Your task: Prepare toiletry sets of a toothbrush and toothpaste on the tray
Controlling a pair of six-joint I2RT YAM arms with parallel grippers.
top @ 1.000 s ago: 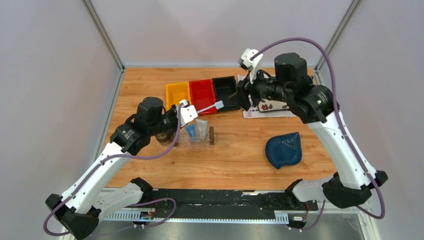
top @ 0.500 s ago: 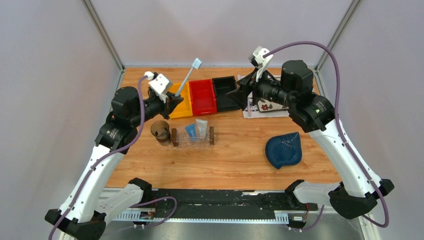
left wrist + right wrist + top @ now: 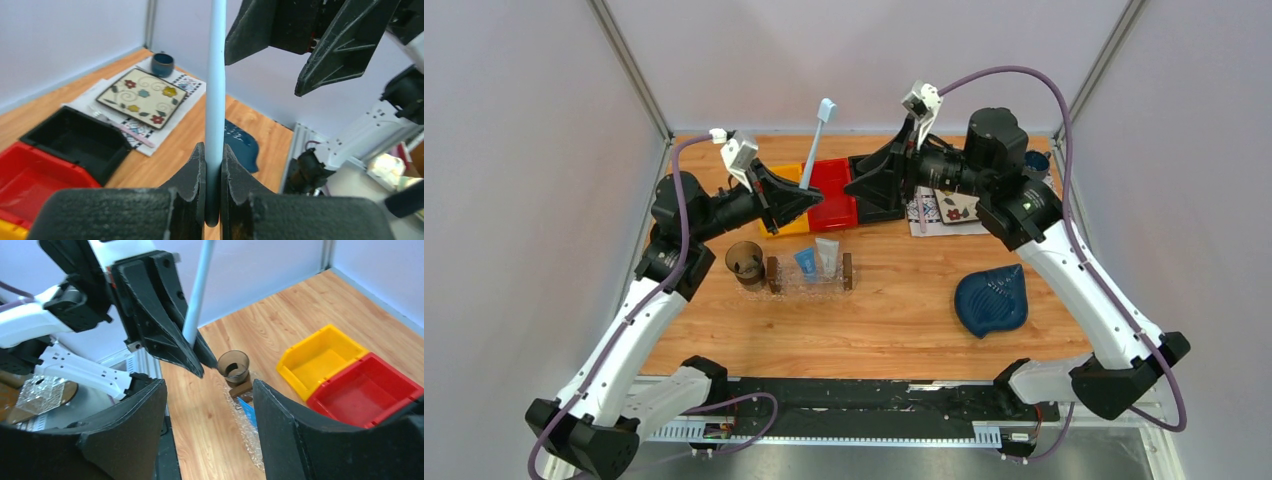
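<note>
Your left gripper point(image 3: 808, 196) is clamped on the butt end of the toothbrush point(image 3: 817, 145). In your left wrist view the pads pinch the handle tight from both sides.

The brush is off the table, in the air over the red bin point(image 3: 836, 200). It's near upright with the head up, leaning slightly right in the top view.

How it looks: slim, straight pale blue handle, thinner than either tube, with a small pale head at the top. Can't read the bristle side.

Your right gripper point(image 3: 854, 187) sits just right of the brush, facing the left one. Its jaws are spread wide with nothing between them. From its wrist cam you see the handle ahead of the open fingers point(image 3: 300, 440), not touching.

The tray point(image 3: 809, 291) is on the table, near side of the bins. It's clear and textured, with a brown block at each short end. Two toothpaste tubes lie in it side by side: blue tube point(image 3: 805, 262) left, white-grey tube point(image 3: 827, 255) right.

A brown cup point(image 3: 745, 263) stands just left of the tray. The floral plate point(image 3: 955, 208) and blue leaf dish point(image 3: 992, 300) are well off to the right.
</note>
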